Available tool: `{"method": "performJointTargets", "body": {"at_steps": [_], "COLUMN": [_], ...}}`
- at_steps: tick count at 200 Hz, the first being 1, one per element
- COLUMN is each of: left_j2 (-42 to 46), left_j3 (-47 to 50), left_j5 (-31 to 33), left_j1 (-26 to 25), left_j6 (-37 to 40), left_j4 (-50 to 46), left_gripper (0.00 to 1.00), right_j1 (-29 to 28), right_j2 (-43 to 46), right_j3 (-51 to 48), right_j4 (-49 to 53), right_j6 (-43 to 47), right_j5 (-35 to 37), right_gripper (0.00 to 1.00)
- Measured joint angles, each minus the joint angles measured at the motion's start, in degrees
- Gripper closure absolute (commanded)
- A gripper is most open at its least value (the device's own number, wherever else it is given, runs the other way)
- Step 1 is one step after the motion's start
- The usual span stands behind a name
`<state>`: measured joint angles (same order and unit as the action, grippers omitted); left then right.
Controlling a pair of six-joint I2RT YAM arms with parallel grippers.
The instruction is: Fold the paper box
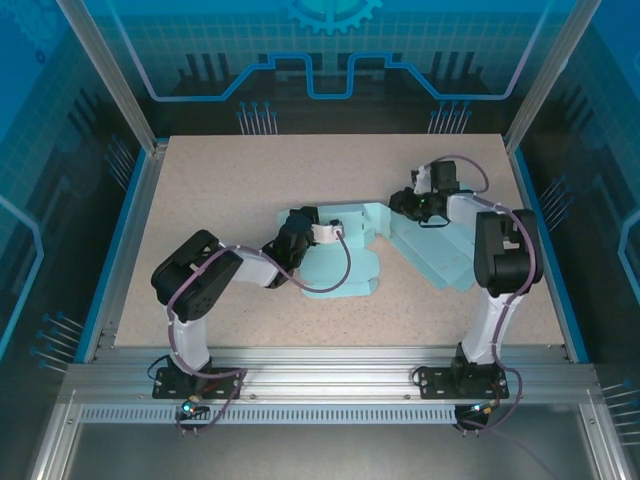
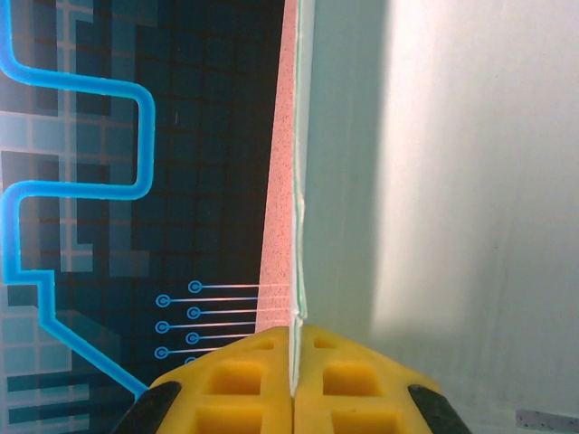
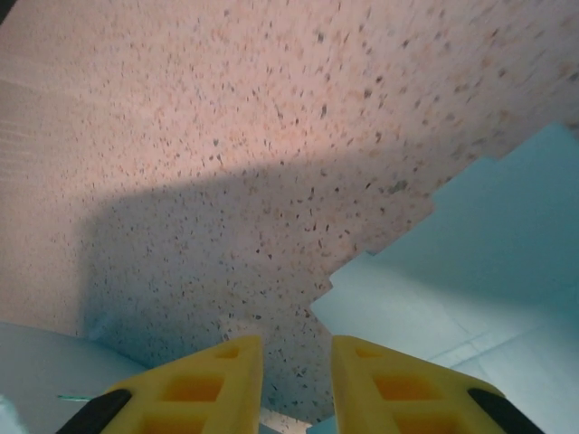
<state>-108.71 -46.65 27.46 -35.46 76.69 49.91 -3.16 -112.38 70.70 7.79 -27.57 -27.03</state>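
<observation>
**Left gripper (image 2: 292,342) clamped on the paper box (image 1: 340,272); right gripper (image 3: 296,351) narrowly parted**

At the bottom centre of the left wrist view, the two yellow fingers (image 2: 242,384) of the left gripper are pressed together, with a thin edge of the pale teal sheet pinched between them. That edge runs straight up the frame. The smooth, matte face of the sheet is spread across the right half of the frame.

From the top view, the paper box is found at the centre of the table (image 1: 220,180). It is spread out as an unfolded sheet with a stepped, notched outline. One broad part is laid flat below and to the right of the left wrist. Another panel extends toward the right of the frame, beneath the right arm.

The right gripper is positioned over the upper right part of the sheet. In the right wrist view its ribbed yellow fingers are set a small gap apart, and bare tabletop is seen through the gap. Notched teal paper edges are seen at the right of that frame, and another piece of the sheet at the lower left corner.

The tabletop is a beige surface flecked with dark grains. It is bordered by aluminium rails (image 1: 330,362) and enclosed by blue printed panels (image 1: 330,60).
</observation>
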Motion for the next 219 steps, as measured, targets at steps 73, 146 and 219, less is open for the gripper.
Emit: {"method": "performJointTargets", "body": {"at_steps": [73,146,219], "left_j2": [-0.9,-1.9,-1.95], "left_j3": [-0.07,-0.11,-0.11], "left_j5": [1.22,1.66,1.68], "left_j1": [0.04,0.04,0.04], "left_j6": [0.02,0.02,0.22], "left_j4": [0.96,2.62,2.71], "left_gripper": [1.0,1.0,1.0], "right_j1": [-2.19,-4.72,-6.4], "right_j2": [0.11,5.33,9.79], "right_j3": [-3.5,-10.34,-15.54], "right_j4": [-4.55,-10.36,-11.76], "right_j6": [0.02,0.07,1.07], "right_j5": [-2.23,-3.48,-1.44], "right_gripper": [0.72,0.71,0.69]}}
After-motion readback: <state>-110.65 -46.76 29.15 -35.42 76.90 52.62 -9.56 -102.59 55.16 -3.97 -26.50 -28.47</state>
